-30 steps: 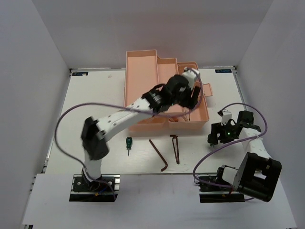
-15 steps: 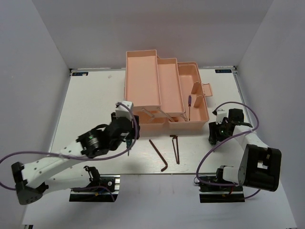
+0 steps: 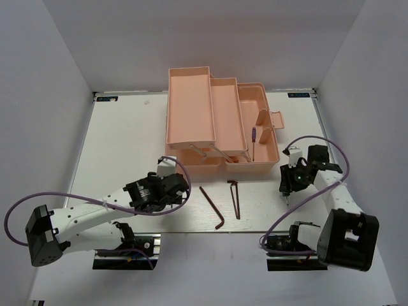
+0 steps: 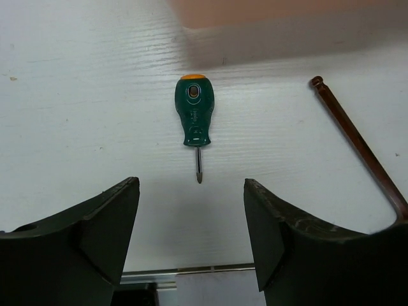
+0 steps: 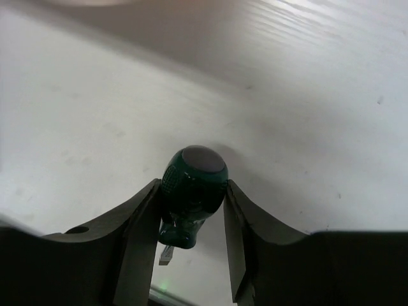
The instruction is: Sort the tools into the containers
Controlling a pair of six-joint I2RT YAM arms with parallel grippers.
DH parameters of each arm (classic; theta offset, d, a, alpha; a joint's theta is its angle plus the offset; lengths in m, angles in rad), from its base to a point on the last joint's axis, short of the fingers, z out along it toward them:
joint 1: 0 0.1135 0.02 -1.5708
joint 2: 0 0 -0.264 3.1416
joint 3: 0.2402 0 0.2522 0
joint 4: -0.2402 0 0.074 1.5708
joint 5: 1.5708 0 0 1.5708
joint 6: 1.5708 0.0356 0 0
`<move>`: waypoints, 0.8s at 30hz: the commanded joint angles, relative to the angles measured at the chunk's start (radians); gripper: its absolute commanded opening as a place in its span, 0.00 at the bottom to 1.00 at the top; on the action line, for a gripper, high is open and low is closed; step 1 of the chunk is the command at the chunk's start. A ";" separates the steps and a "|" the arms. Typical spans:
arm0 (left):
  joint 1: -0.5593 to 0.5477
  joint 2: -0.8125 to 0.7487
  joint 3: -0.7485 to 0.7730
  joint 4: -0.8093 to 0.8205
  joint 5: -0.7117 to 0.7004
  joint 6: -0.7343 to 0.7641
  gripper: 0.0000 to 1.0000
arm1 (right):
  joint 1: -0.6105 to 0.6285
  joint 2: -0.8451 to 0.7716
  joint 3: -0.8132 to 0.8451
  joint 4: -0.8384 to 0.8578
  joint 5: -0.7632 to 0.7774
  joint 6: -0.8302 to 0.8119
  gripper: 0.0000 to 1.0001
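Note:
A stubby green-handled screwdriver (image 4: 194, 118) lies on the white table, tip toward me. My left gripper (image 4: 191, 220) is open just short of its tip and touches nothing; in the top view it (image 3: 172, 186) hides this screwdriver. My right gripper (image 5: 191, 194) is shut on a second green-handled screwdriver (image 5: 194, 169) and holds it off the table, right of the toolbox (image 3: 288, 180). The salmon-pink toolbox (image 3: 191, 121) stands open at the back, with a purple driver (image 3: 253, 141) in its right compartment. Two dark hex keys (image 3: 212, 205) (image 3: 234, 197) lie in front of it.
One hex key's long arm (image 4: 357, 143) runs along the right of the left wrist view. The toolbox's front wall (image 4: 287, 13) is just beyond the lying screwdriver. The table's near edge rail (image 4: 191, 273) is right under the left fingers.
My left arm has swung from over the toolbox down to the table front, ending open over the lying green screwdriver. The right gripper shifted slightly and closed on its screwdriver.

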 commanded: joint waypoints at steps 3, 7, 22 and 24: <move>-0.006 0.048 -0.045 0.076 -0.004 -0.026 0.78 | 0.002 -0.094 0.188 -0.511 -0.306 -0.337 0.00; -0.006 0.099 -0.106 0.168 -0.024 -0.013 0.82 | 0.002 -0.104 0.302 -0.734 -0.400 -0.533 0.00; 0.016 0.192 -0.196 0.361 -0.071 -0.015 0.82 | 0.298 0.134 0.725 -0.012 -0.516 0.342 0.00; 0.016 0.192 -0.186 0.361 -0.080 -0.015 0.82 | 0.385 0.273 0.794 0.025 -0.416 0.404 0.00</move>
